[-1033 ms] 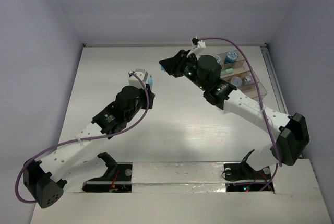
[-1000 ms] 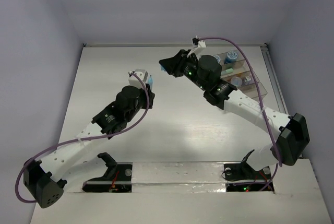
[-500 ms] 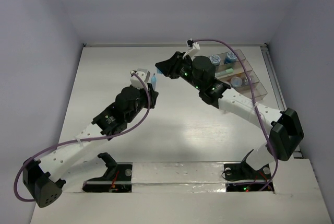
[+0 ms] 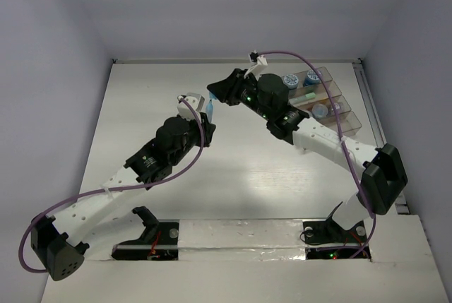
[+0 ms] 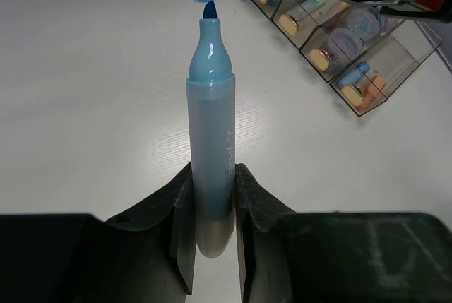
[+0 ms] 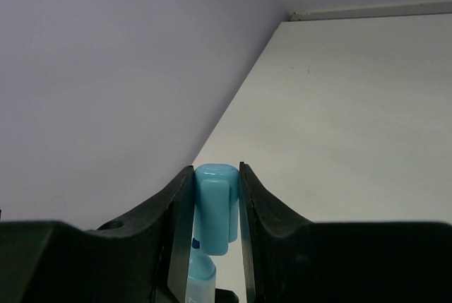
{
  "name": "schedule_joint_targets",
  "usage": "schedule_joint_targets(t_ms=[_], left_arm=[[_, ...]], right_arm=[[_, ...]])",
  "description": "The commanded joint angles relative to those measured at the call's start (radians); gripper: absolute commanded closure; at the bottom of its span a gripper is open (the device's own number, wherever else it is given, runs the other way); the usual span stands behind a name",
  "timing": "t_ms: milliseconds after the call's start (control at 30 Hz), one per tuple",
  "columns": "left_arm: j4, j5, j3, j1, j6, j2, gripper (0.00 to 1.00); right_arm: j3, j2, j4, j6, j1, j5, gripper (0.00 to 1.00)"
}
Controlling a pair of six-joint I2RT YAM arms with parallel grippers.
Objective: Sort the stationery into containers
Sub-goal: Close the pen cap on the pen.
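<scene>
1. Your left end effector [image 5: 212, 208] is clenched on the lower barrel of a light-blue marker [image 5: 210, 126]. The marker is held above the desk [image 5: 85, 70], left of the bins [image 5: 332, 42], with its bare tip aimed at the cap.
2. Your right end effector [image 6: 214, 211] is clamped on the matching cap [image 6: 214, 200], which hangs just beyond the marker's tip.
3. Since a second ago, your right end effector has swung further left from the bins. The cap is now closer to the marker, and more of the bins is uncovered. Both grips are unchanged.

Marker [image 5: 210, 105] stands in the left gripper [image 5: 212, 172], cap [image 6: 212, 208] in the right gripper [image 6: 212, 176] just above its tip; containers [image 5: 332, 42] beyond the left gripper, rightward
</scene>
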Motion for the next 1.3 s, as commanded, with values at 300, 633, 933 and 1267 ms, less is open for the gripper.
schedule_joint_targets(t_ms=[300,633,933,1267], left_arm=[[0.051,0.002,0.035,-0.007,0.012,-0.007,1.00],[0.035,-0.052,0.045,-0.007,-0.002,-0.012,1.00],[0.035,-0.075,0.039,-0.007,-0.014,-0.026,1.00],[0.036,-0.076,0.035,-0.007,-0.024,-0.032,1.00]], right_arm=[[0.041,0.001,0.060,-0.017,0.034,-0.002,0.95],[0.030,-0.003,0.035,-0.093,0.113,0.160,0.96],[0.022,0.000,0.034,-0.136,0.147,0.286,0.96],[0.021,0.010,0.043,-0.178,0.187,0.375,0.96]])
